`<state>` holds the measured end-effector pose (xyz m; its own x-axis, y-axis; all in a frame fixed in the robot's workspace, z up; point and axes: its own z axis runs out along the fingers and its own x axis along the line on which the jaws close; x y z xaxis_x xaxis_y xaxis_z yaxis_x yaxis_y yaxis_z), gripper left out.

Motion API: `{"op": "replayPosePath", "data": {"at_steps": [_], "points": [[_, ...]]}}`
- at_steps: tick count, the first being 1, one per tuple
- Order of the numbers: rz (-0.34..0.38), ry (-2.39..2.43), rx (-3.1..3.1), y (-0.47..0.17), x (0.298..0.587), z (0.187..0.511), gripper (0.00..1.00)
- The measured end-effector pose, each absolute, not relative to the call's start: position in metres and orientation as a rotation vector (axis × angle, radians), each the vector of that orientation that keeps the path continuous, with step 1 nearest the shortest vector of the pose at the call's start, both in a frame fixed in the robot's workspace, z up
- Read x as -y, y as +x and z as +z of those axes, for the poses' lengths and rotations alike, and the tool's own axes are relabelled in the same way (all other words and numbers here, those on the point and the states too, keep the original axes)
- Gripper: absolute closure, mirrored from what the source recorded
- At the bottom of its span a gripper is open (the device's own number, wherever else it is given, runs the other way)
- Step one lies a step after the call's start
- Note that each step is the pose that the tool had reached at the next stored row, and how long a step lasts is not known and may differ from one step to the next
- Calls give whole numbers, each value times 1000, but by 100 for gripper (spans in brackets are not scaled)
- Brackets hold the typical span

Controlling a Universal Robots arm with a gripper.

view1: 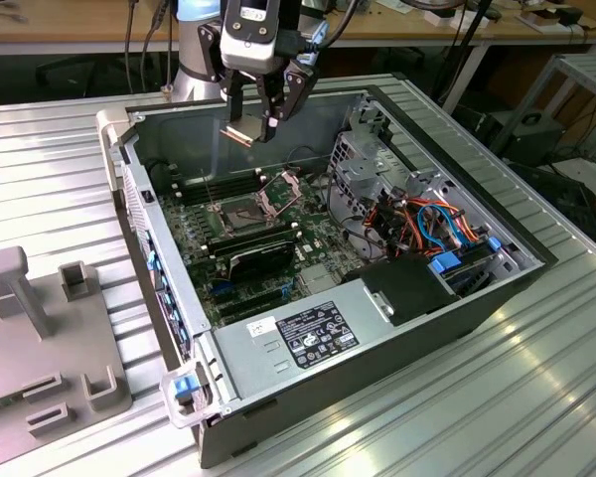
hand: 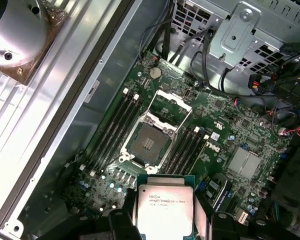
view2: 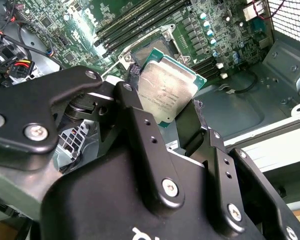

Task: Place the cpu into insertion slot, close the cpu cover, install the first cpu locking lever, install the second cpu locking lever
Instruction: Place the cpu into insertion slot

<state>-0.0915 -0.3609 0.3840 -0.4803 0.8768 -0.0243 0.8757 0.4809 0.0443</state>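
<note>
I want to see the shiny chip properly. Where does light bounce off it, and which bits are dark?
Second wrist view: the cpu, held in the gripper, has a pale sheen on its metal top. First wrist view: the cpu has a bright, near-white glare over its middle and lower part; the insertion slot is dark in its centre. Exterior view: the ribbed table glares in bright stripes.

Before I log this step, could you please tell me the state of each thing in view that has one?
cpu: gripped, held in the air, not seated.
gripper: shut on the cpu.
insertion slot: empty, uncovered.
cpu cover: flipped open.
computer case: open, inside exposed.
</note>
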Motion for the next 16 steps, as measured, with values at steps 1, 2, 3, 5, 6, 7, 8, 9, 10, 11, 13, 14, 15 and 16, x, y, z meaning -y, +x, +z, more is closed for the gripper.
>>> {"op": "replayPosePath", "data": {"at_steps": [1,2,3,5,6,7,8,9,10,11,13,14,15,16], "points": [[40,1578,-2666,-92,361,384,46],[40,1578,-2666,-92,361,384,46],[40,1580,-2665,-92,361,384,46],[40,1592,-2657,-92,361,384,46],[39,1612,-2645,-91,361,384,46],[39,1633,-2632,-91,361,384,46],[38,1659,-2616,-91,361,384,46],[37,1681,-2601,-92,361,384,46],[36,1706,-2584,-91,361,384,46],[36,1729,-2569,-91,361,383,46],[35,1776,-2536,-92,361,383,46],[34,1791,-2525,-91,361,383,46],[34,1799,-2520,-91,361,383,46],[34,1800,-2519,-91,361,383,46]]}}
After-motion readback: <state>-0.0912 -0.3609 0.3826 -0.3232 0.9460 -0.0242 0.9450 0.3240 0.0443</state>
